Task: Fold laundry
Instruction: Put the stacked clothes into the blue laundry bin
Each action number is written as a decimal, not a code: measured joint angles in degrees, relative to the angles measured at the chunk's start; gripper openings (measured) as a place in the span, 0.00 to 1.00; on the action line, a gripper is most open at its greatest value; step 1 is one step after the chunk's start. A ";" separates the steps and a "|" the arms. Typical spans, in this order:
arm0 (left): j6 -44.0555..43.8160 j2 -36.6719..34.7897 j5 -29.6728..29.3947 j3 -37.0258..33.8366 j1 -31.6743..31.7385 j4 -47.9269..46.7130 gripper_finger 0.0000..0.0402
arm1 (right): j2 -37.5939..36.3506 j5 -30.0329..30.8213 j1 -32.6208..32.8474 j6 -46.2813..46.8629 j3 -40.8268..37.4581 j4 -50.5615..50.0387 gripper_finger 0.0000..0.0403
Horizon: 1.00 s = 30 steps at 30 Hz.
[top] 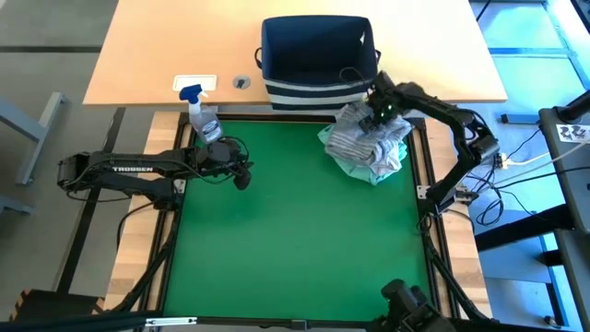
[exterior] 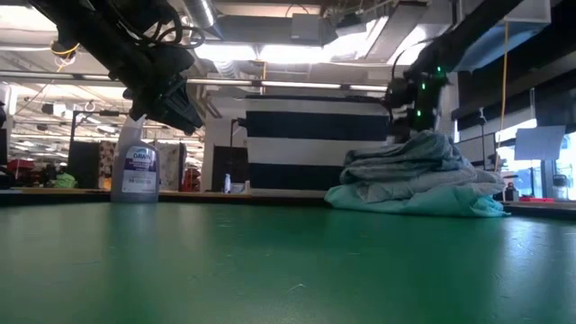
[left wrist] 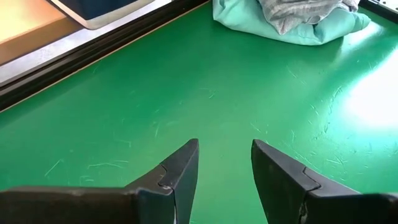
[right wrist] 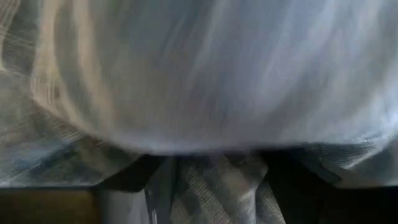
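The laundry lies in a heap [top: 369, 148] at the far right of the green mat. A grey-blue striped shirt [exterior: 409, 162] is on top and a mint-teal garment [exterior: 405, 202] lies underneath on the mat. My right gripper [top: 380, 115] points down into the top of the heap, its fingers apart with striped cloth [right wrist: 211, 186] between them. My left gripper [left wrist: 225, 174] hovers open over the mat's left side, well clear of the heap [left wrist: 292, 18]. My right gripper comes at the top of the heap from above, pointing steeply down. Its two fingers [right wrist: 127, 183] stand apart in the striped shirt's folds [right wrist: 211, 186], which bulge up between them. Whether the cloth is pinched cannot be told. The heap rests on the mat.
A navy-and-white striped basket [top: 318, 55] stands on the wooden table just beyond the mat's far edge, behind the heap. A spray bottle [top: 205, 115] stands at the mat's far left corner, close to my left arm. The bare green mat [top: 295, 231] stretches across the middle and the near side.
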 joint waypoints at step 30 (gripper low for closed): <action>-0.07 0.13 2.97 4.46 -0.67 0.38 0.36 | 4.46 -11.32 40.45 43.48 -13.41 37.95 0.55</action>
